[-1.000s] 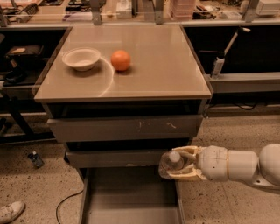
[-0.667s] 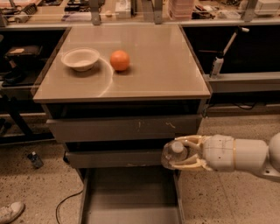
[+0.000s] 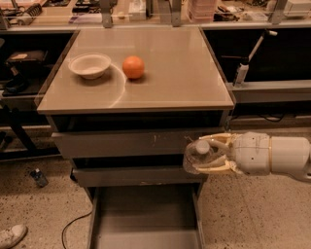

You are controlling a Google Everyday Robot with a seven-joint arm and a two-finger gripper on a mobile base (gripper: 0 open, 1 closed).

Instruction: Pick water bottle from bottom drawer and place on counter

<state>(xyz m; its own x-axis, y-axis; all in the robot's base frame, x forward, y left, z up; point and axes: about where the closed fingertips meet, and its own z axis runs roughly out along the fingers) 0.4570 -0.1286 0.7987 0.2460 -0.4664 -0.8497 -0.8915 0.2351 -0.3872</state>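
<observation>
The water bottle (image 3: 197,154), clear ribbed plastic with a white cap, is held in my gripper (image 3: 210,154), whose fingers are shut around it. The gripper reaches in from the right and hangs in front of the cabinet's drawer fronts, at about the height of the middle drawer, above the right edge of the open bottom drawer (image 3: 146,221). The drawer's flat floor shows bare. The counter (image 3: 170,73) is the glossy grey-beige cabinet top above and to the left of the gripper.
A white bowl (image 3: 89,65) and an orange ball (image 3: 133,66) stand on the counter's left part. A white nozzle bottle (image 3: 241,73) stands right of the cabinet. A small dark bottle (image 3: 38,177) and a shoe (image 3: 10,236) lie on the floor at left. A cluttered workbench (image 3: 146,12) runs behind.
My gripper with the water bottle has risen slightly and shifted a little to the right. Nothing else has moved.
</observation>
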